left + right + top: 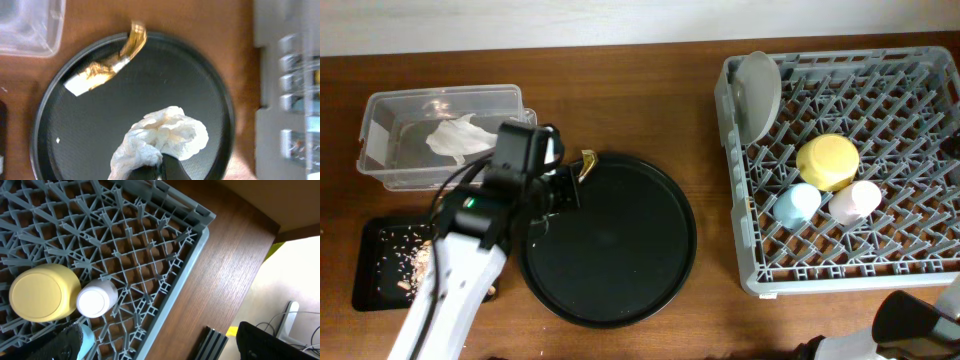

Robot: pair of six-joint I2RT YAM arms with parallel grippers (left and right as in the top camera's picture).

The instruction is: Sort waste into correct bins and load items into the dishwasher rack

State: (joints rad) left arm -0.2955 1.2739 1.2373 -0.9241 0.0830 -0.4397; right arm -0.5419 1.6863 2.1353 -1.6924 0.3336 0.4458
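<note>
Tabletop (720, 325): brown wood, its grain running left to right, is carrying everything in the scene.
Background: a pale strip of wall is showing along the far edge in the overhead view. Past the tabletop's edge in the right wrist view, a bright area with cables is showing (too blurred to tell more).
Left pincer (159, 167): clenched, pinching a crumpled white napkin (165, 132) over the round black tray (200, 90).
Gold-brown wrapper (107, 62): lying on the round black tray's far side, one end poking over the rim, apart from the crumpled white napkin.
Clear tub (380, 110): sitting at the far left, holding another napkin (458, 137).
Shallow black tray (370, 285): sitting at the near left with food scraps (415, 255) lying scattered inside; the left arm (460, 290) is crossing over its right side.
Dishwasher rack (735, 230): filling the right side. The grey plate (760, 95) is standing on edge in the far left corner. The yellow bowl (827, 160), light-blue cup (797, 203) and pink cup (856, 202) are sitting upside down (bunched close together) near the middle.
Right pincer (160, 330): released, fingers spread wide, grasping nothing, hovering by the rack's edge.
</note>
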